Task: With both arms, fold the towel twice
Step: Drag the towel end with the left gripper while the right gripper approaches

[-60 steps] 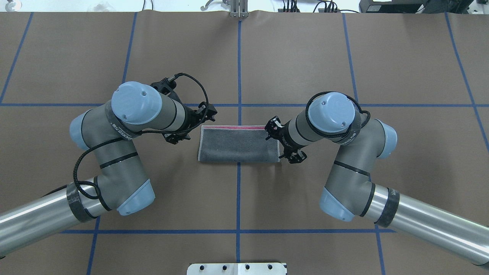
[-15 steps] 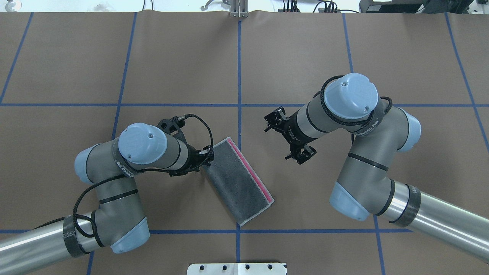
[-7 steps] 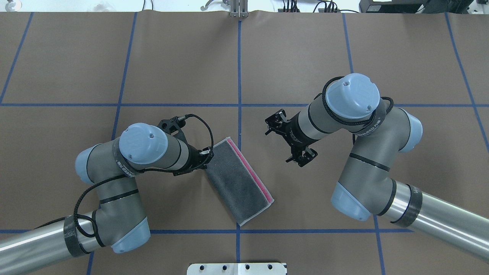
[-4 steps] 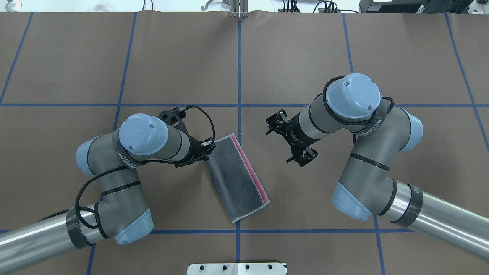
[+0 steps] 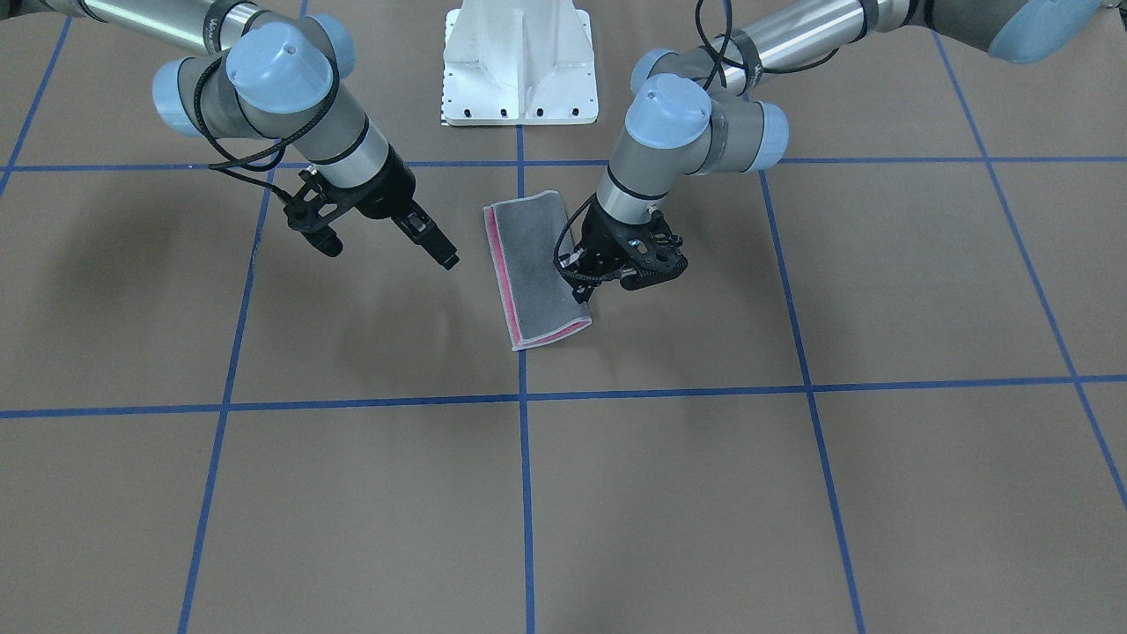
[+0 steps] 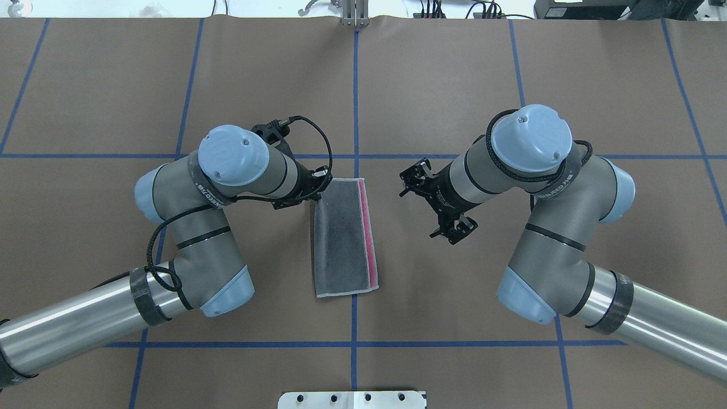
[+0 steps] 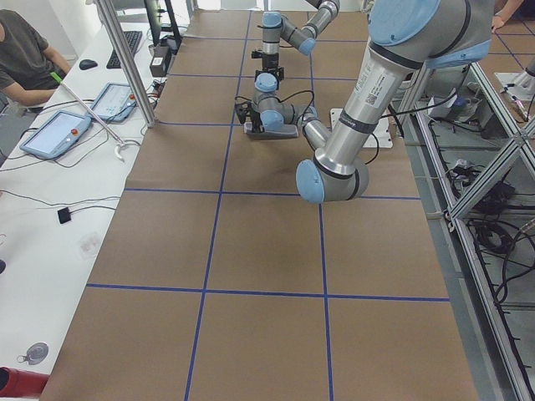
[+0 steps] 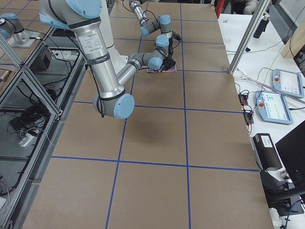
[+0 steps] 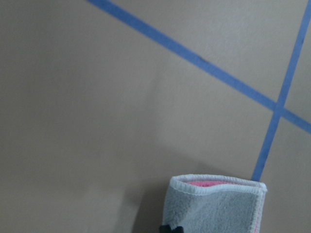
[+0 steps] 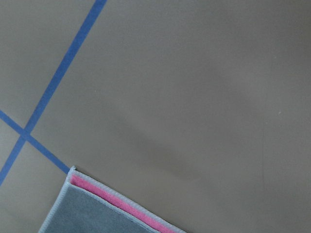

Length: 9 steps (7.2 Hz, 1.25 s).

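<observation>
One towel (image 6: 339, 244), one left gripper (image 5: 582, 297), one right gripper (image 5: 445, 258).

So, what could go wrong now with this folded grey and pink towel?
1. The left gripper pinches only one corner of the grey-and-pink terry towel; with the right gripper away from it, pulling may skew it or open the fold.
2. Its layers lie offset, a pink strip shows, so the second fold may come out uneven.

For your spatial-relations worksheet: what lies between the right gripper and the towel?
Only bare table separates the right gripper from the towel; the overhead view shows it.
</observation>
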### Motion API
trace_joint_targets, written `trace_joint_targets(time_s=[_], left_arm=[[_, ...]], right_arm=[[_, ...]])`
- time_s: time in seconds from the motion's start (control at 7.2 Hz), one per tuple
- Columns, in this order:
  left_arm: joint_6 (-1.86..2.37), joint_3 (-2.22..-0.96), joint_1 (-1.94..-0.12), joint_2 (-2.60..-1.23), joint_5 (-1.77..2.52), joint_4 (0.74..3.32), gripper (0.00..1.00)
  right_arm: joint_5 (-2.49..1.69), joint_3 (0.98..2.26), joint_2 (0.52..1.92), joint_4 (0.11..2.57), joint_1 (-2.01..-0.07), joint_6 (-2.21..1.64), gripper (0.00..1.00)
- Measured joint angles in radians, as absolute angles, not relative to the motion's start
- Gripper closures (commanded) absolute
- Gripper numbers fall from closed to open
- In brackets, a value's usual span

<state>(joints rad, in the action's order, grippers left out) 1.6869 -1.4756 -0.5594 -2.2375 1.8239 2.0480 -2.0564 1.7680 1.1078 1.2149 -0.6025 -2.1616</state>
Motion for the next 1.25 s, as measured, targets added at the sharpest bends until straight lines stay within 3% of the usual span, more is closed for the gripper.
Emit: trace_joint_targets(time_s=[0.14,0.28,0.42,0.69,0.97,1.11,1.25], left_arm=[[1.68,-1.417,-0.577,-2.27,1.824,2.079,0.87],[1.677,-1.358,-0.592,-2.303,1.825,2.109,0.27],[1.672,-1.322,-0.608,-2.325,1.827,2.125,0.04],[1.659,-1.312,-0.637,-2.339,1.867,2.133,0.02],[1.663,-1.408,-0.646,-2.271,1.906,2.133,0.08],[1.67,-1.498,-0.644,-2.195,1.911,2.133,0.17],[1.692,-1.58,-0.637,-2.125,1.912,2.133,0.32]], right_arm=[[-2.057,1.769,1.112,1.215,-0.604,-2.16,0.0],[-2.057,1.77,1.113,1.215,-0.605,-2.158,0.0],[-2.057,1.77,1.113,1.215,-0.606,-2.157,0.0],[-2.053,1.77,1.114,1.215,-0.611,-2.156,0.0],[-2.043,1.768,1.116,1.213,-0.633,-2.147,0.0],[-2.045,1.768,1.125,1.212,-0.658,-2.122,0.0],[-2.049,1.768,1.144,1.212,-0.69,-2.081,0.0]])
